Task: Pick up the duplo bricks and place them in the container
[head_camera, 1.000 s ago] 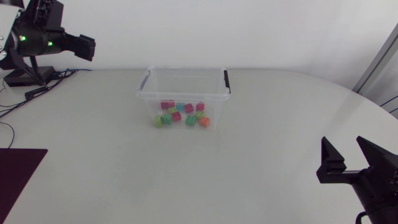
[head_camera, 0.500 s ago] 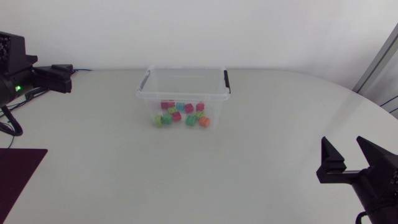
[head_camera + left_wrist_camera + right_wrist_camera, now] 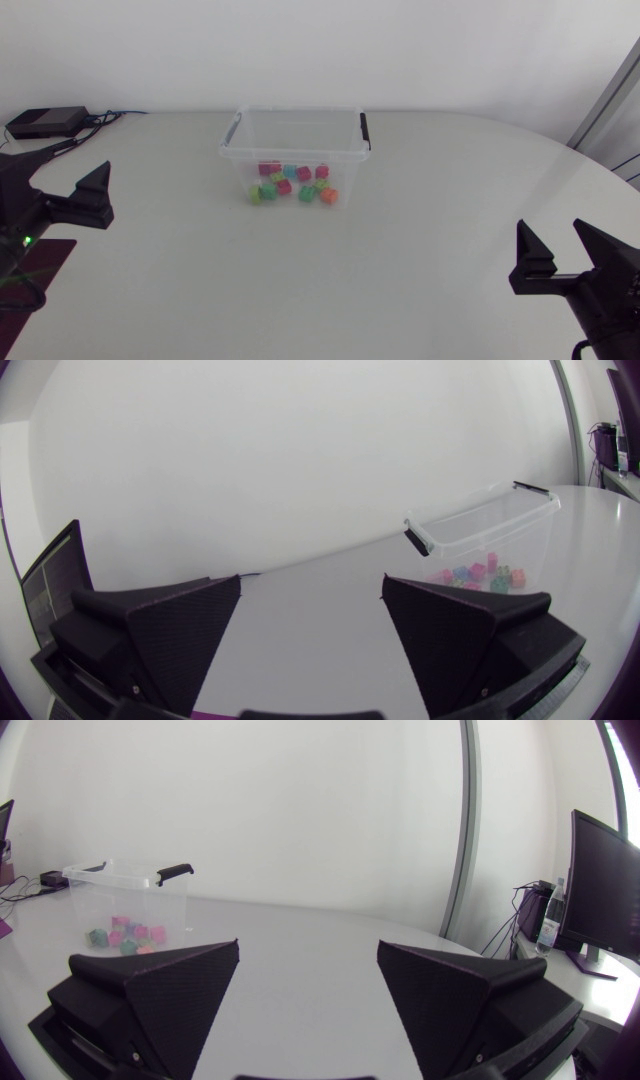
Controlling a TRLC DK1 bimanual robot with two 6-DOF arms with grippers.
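Note:
A clear plastic container (image 3: 295, 150) with black handles stands at the table's back middle. Several coloured duplo bricks (image 3: 293, 184) lie inside it. My left gripper (image 3: 55, 180) is open and empty at the table's left side, well away from the box. In the left wrist view the container (image 3: 487, 528) and its bricks (image 3: 478, 572) show far ahead of the open left gripper (image 3: 312, 595). My right gripper (image 3: 552, 238) is open and empty near the front right. In the right wrist view the container (image 3: 122, 883) and bricks (image 3: 126, 934) lie far ahead of the right gripper (image 3: 308, 958).
A black box (image 3: 45, 122) with cables sits at the back left corner. A dark mat (image 3: 30, 275) lies at the left front edge under my left arm. No loose bricks show on the white tabletop (image 3: 400, 250).
My left arm has swung down from high at the back left to still high over the table's left side, its gripper staying open. The right arm has kept still.

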